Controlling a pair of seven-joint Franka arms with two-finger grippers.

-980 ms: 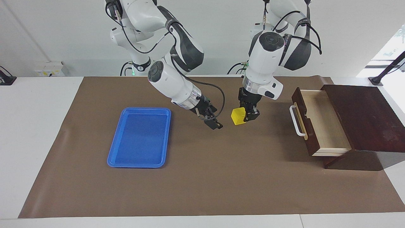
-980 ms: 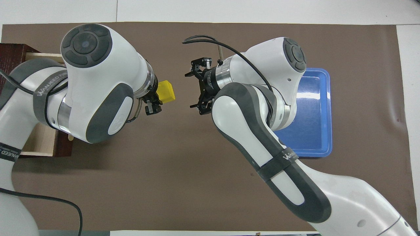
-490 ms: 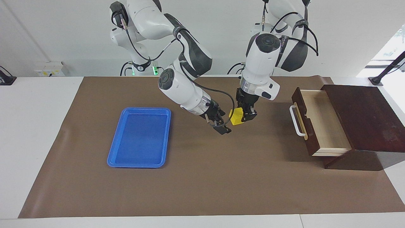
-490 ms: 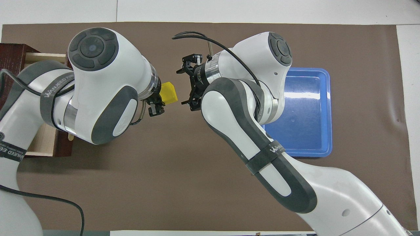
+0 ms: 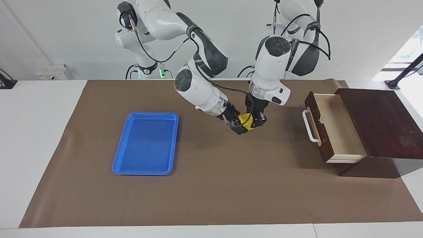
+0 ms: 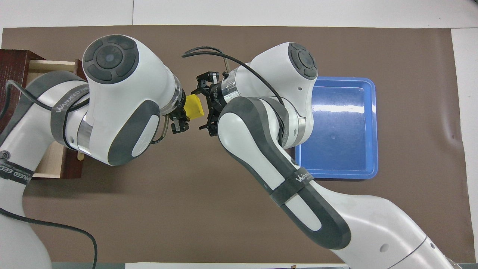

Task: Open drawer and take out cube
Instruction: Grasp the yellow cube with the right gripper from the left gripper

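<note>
Left gripper (image 5: pixel 254 121) is clamped on the cube (image 5: pixel 246 119), holding it in the air over the bare brown mat (image 5: pixel 211 185) in the middle of the counter (image 5: pixel 39 132), between the blue tray (image 5: pixel 118 164) and the drawer (image 5: pixel 327 115). Right gripper (image 5: pixel 238 126) has its jaws spread and sits right against the cube from the tray's end; the facing view shows its fingers bracketing the yellow block, contact not certain. In the overhead view the cube (image 6: pixel 195 106) sits between the left gripper (image 6: pixel 180 115) and the right gripper (image 6: pixel 204 106).

Judgement: the step is a handover in mid-air, left to right.

To do it well:
- Right gripper should take the faces that the left one leaves free, so the fingers do not collide.
- Centre the cube deep between the right fingers before closing; an edge pinch would likely let it twist.
- Left gripper should let go only once the right grip is firm, then back off straight along its own axis.
- Keep both wrists steady while both hold.

Drawer stands pulled out of its dark box (image 5: pixel 380 122), pale interior bare, white handle (image 5: pixel 309 127) facing the middle of the counter.

Count: arms 2, grippers 2, cube 1, drawer 1, box 1, tray 1, mat 1.
</note>
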